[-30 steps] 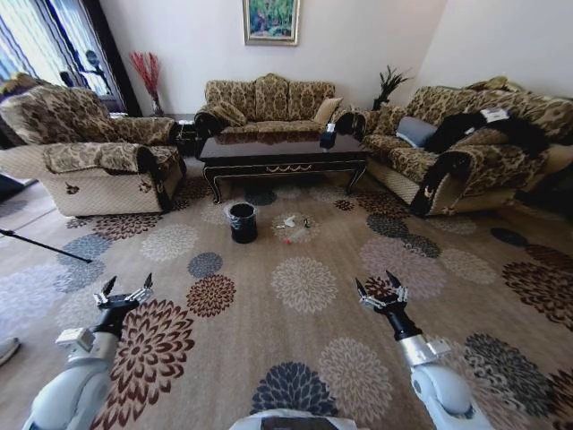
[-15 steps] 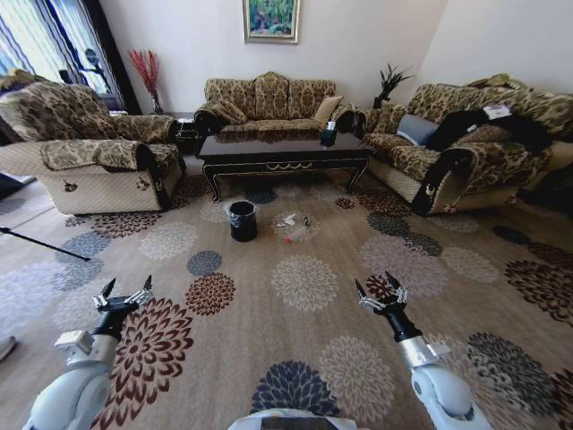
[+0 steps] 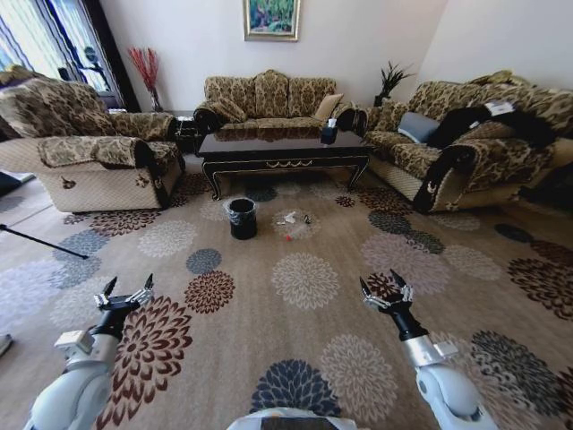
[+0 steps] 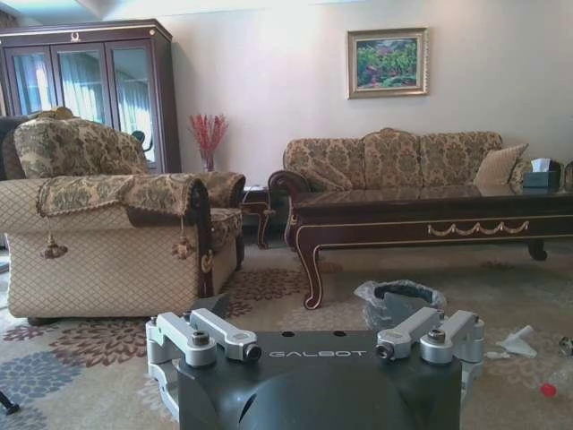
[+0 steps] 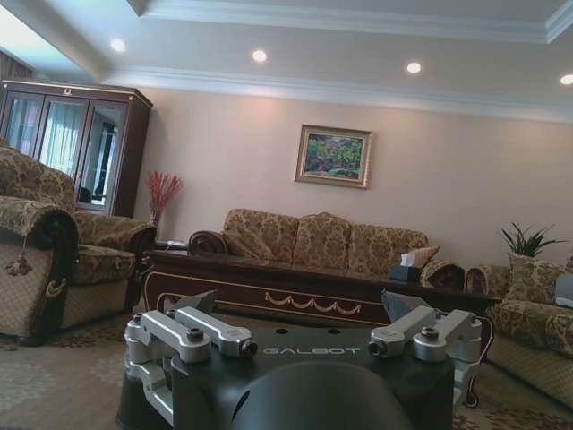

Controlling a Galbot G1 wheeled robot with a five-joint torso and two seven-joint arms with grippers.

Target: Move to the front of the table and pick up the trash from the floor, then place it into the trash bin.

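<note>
The dark glossy table [image 3: 282, 152] stands far ahead, between the sofas. On the carpet in front of it is the black trash bin [image 3: 241, 218] with its liner. Just right of the bin lies the trash: white paper scraps [image 3: 288, 218], a red bit [image 3: 287, 237] and a small dark item [image 3: 307, 219]. My left gripper [image 3: 124, 293] and right gripper [image 3: 385, 288] hang open and empty low over the carpet, well short of all of it. The left wrist view shows the left gripper [image 4: 318, 333], the bin [image 4: 400, 300], a paper scrap [image 4: 519, 342] and the table [image 4: 430, 224]. The right wrist view shows the right gripper [image 5: 304, 336] and the table [image 5: 295, 291].
An armchair [image 3: 94, 166] stands at the left, a sofa [image 3: 269, 103] behind the table and another sofa [image 3: 466, 143] at the right. A dark tissue box [image 3: 329, 133] sits on the table. A thin dark rod [image 3: 40, 242] lies on the floor at far left. Open flowered carpet [image 3: 304, 282] stretches ahead.
The whole head view has shifted slightly, so the camera has moved a little. Both arms hold the same pose, grippers open, and the bin and trash lie as before.
</note>
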